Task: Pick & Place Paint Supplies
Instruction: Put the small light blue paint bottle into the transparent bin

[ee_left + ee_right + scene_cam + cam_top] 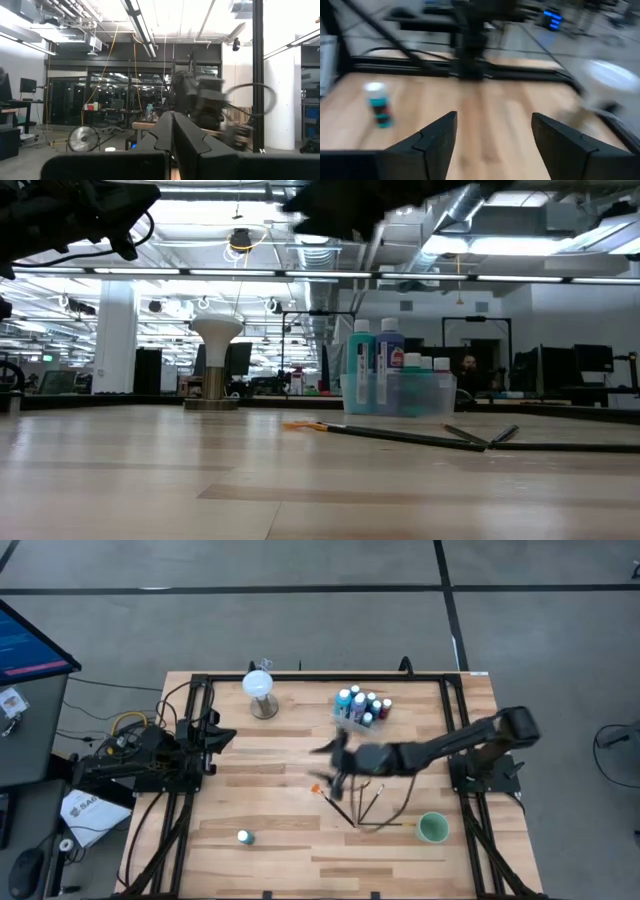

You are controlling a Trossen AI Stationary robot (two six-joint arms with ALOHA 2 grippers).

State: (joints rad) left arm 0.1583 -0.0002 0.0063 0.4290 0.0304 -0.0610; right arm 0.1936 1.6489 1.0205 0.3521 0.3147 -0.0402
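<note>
spread right fingers (492,137) face lone teal bottle (377,105).

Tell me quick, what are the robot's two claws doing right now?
Left gripper: jaws shut, holding nothing, parked by the table's left edge.
Right gripper: jaws open, empty, out over the middle of the table.

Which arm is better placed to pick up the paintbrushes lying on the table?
Right. The right gripper hangs open over the table's middle, beside the paintbrushes. The left gripper is shut, parked at the table's left edge.
</note>
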